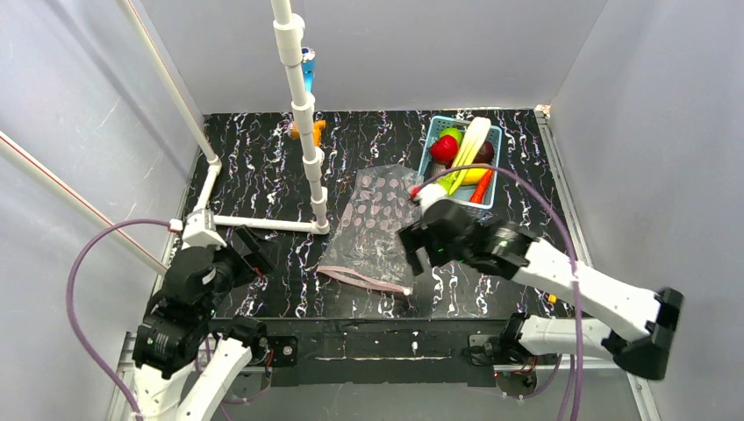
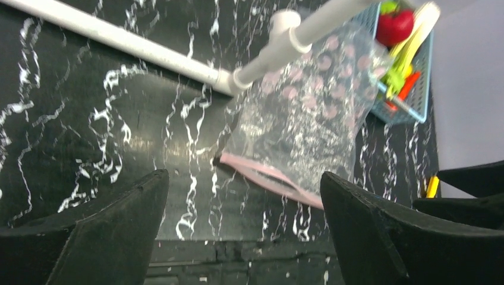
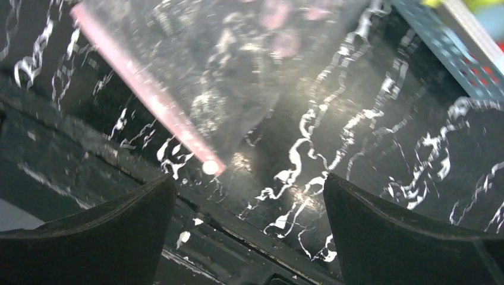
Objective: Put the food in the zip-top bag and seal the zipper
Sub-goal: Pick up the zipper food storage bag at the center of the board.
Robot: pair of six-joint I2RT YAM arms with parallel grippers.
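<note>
The clear zip-top bag [image 1: 377, 219] with pink dots lies flat on the black marbled table. Its pink zipper [image 1: 364, 279] faces the near edge. The food sits in the light-blue basket [image 1: 434, 132] at the back right: white-green leek [image 1: 469, 147], red tomato [image 1: 444, 149], maroon fruit [image 1: 485, 153], yellow fruit [image 1: 474, 175]. My right gripper [image 1: 411, 254] is open and empty, well above the bag's near right corner; its wrist view shows the zipper [image 3: 148, 98] ending between the jaws. My left gripper [image 1: 254, 253] is open and empty, left of the bag [image 2: 303, 119].
A white PVC pipe frame [image 1: 303, 114] stands upright just left of the bag, with a base bar [image 1: 263, 224] running left along the table. The table's near edge [image 1: 368, 329] lies just below the zipper. Grey walls enclose the table.
</note>
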